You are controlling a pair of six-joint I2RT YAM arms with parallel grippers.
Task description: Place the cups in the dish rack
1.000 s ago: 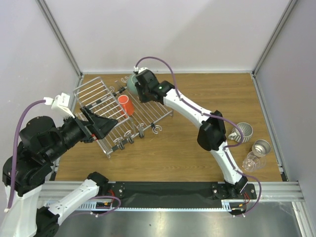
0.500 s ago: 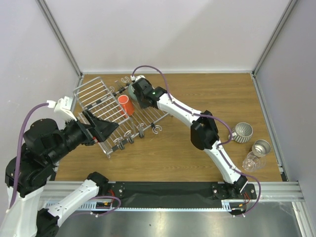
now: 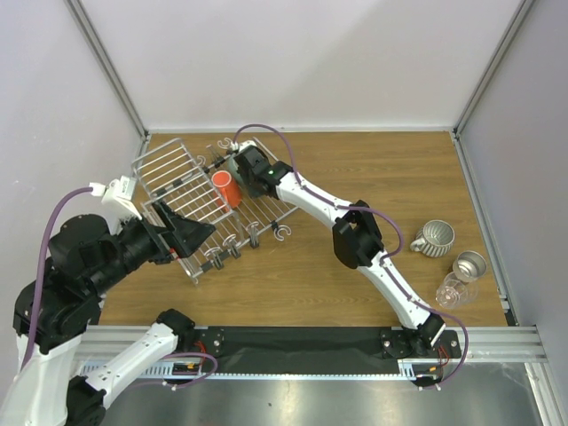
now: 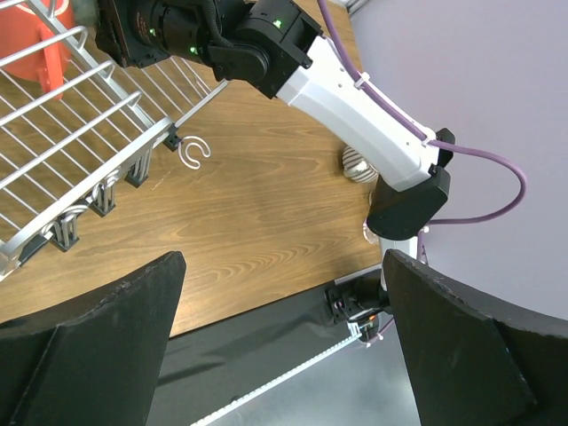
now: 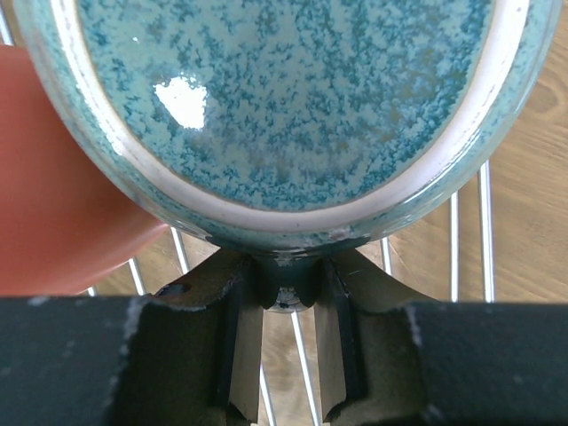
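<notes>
The silver wire dish rack (image 3: 177,173) lies at the table's far left. A red mug (image 3: 224,188) stands in it. My right gripper (image 3: 240,170) is over the rack just right of the red mug, shut on the handle of the dark teal mug (image 3: 232,165). In the right wrist view the teal mug's (image 5: 293,98) glazed base fills the top, the gripper (image 5: 288,284) pinches its handle, and the red mug (image 5: 62,222) is close at left. My left gripper (image 3: 200,232) is open and empty at the rack's near edge; it is also wide open in its wrist view (image 4: 282,266).
A white ribbed mug (image 3: 433,237), a shiny metal cup (image 3: 469,264) and a clear glass (image 3: 450,290) stand at the table's right side. White hooks (image 3: 284,232) are clipped to the rack's edges. Grey walls close in the table at left, back and right.
My right gripper has lowered the teal mug and moved it a little nearer, beside the red mug. My left arm has shifted slightly.
</notes>
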